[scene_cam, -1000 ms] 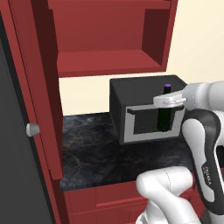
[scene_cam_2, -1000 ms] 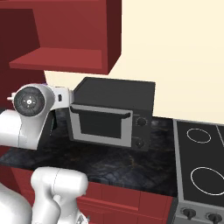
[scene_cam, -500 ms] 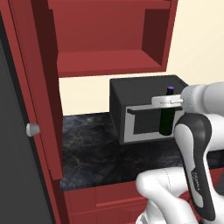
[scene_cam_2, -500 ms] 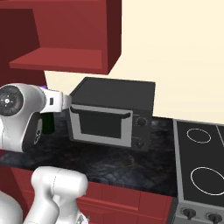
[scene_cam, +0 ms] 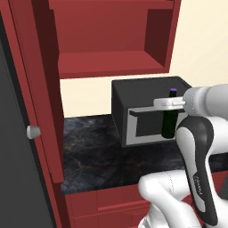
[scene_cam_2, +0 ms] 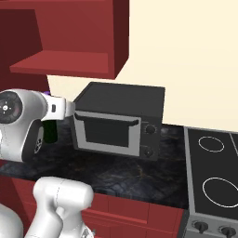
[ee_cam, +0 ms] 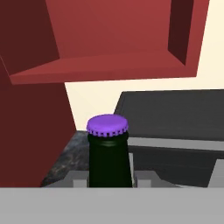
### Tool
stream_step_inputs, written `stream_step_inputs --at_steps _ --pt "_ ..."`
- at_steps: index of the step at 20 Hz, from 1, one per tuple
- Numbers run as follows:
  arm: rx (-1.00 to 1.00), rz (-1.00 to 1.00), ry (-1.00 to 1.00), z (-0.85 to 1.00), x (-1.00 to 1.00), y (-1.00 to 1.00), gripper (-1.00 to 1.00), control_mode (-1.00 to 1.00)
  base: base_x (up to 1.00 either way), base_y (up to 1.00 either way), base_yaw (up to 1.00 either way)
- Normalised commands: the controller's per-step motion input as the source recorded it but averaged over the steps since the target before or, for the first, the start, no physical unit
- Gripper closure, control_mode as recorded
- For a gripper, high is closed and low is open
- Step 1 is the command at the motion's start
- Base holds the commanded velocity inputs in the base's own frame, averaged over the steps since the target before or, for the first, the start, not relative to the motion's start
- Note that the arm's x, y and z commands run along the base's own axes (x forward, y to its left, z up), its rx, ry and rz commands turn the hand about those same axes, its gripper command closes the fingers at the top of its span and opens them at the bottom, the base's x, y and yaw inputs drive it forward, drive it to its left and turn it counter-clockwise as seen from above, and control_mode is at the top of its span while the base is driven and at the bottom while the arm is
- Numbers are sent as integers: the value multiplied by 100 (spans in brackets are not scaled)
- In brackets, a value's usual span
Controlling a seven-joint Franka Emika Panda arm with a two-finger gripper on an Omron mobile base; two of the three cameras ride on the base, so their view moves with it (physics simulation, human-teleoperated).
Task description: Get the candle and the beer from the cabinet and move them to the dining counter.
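1. Dark marble bench [scene_cam: 102,151] runs under the red cabinet [scene_cam: 111,67], with a black microwave [scene_cam_2: 118,121] at its back edge.
2. Beer [scene_cam: 169,120] hangs above the bench, before the microwave door, upright.
3. Fingers [ee_cam: 109,179] are clenched on its neck below the purple cap [ee_cam: 107,125].
4. Glass looks stiff, slippery, breakable; keep it vertical.
5. A tall red panel stands leftward; the cabinet door [scene_cam: 40,89] edge and shelf underside crowd the swing.
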Motion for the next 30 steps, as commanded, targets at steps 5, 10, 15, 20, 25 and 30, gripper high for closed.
stream_step_inputs --at_steps 5,10,15,20,25,30 --pt "0 0 0 -3 0 0 100 100 -2 0 0" --pt "0 0 0 0 0 0 100 100 -71 -7 0" --pt "0 0 0 0 0 0 100 100 -100 -42 3" --pt "0 0 0 0 0 0 100 100 -88 -22 41" --pt "0 0 0 0 0 0 100 100 -23 -6 89" --pt "0 0 0 0 0 0 100 100 4 0 100"
